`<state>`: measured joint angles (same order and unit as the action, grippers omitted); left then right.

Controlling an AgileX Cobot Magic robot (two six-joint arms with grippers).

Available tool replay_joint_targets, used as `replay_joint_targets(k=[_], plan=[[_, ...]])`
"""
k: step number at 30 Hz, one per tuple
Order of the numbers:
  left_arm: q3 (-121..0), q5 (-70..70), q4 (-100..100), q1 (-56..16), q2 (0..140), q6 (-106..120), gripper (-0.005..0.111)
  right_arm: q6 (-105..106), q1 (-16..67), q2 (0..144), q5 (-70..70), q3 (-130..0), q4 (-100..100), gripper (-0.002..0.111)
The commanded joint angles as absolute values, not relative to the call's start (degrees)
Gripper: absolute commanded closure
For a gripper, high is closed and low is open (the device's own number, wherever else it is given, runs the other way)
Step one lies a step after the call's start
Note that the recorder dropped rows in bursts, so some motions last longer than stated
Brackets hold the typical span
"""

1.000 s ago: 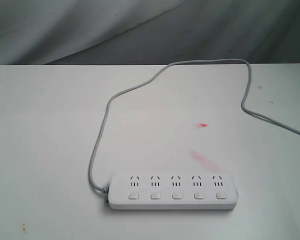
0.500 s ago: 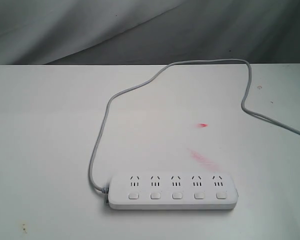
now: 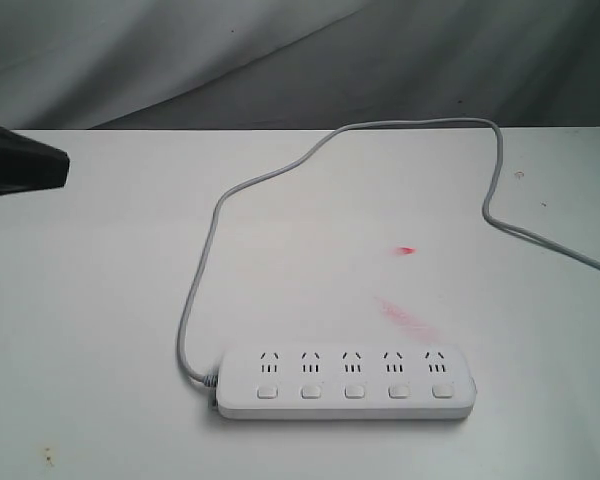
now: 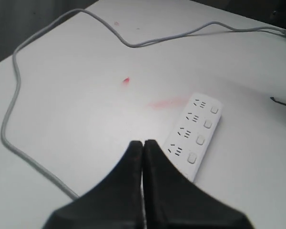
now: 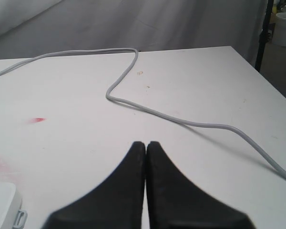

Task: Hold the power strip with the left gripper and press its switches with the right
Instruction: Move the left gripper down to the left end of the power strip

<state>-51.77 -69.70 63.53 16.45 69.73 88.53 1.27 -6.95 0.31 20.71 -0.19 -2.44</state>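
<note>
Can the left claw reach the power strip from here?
Probably yes: only bare table and the cord lie between the left claw and the power strip, and nothing rests on it. The claw is shut, so it must open first.

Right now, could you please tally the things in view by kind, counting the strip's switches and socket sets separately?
power strip: 1
cord: 1
socket sets: 5
switches: 5
grippers: 2, the left gripper and the right gripper, both shut
Total: 14

The power strip point(image 3: 348, 383) lies flat on the table point(image 3: 100, 300), cord point(image 3: 430, 121) looping behind.
</note>
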Motion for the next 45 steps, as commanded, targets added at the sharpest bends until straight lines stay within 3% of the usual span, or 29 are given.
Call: replay_joint_targets(k=[1,21,25,31,35,42,45], plan=[[-48.32,-69.96,65.89,16.6,70.09,95.98,0.106,1.4,-7.41,0.0,19.94,0.0,-2.11,0.108],[-47.38,-69.96,66.3,16.6,70.93,106.47,0.106,1.4,-7.41,0.0,19.94,0.0,-2.11,0.108],[-47.38,-69.96,65.12,16.6,74.59,119.97,0.106,1.4,-7.41,0.0,19.94,0.0,-2.11,0.108],[-47.64,-69.96,59.5,16.03,84.93,119.97,0.105,1.4,-7.41,0.0,19.94,0.0,-2.11,0.108],[-47.64,-69.96,52.69,13.92,91.97,119.97,0.093,1.4,-7.41,0.0,19.94,0.0,-2.11,0.108],[-47.64,-67.96,53.42,8.29,99.62,119.97,0.043,1.4,-7.41,0.0,19.94,0.0,-2.11,0.108],[-47.64,-61.48,56.57,4.8,102.04,119.97,0.034,1.4,-7.41,0.0,19.94,0.0,-2.11,0.108]])
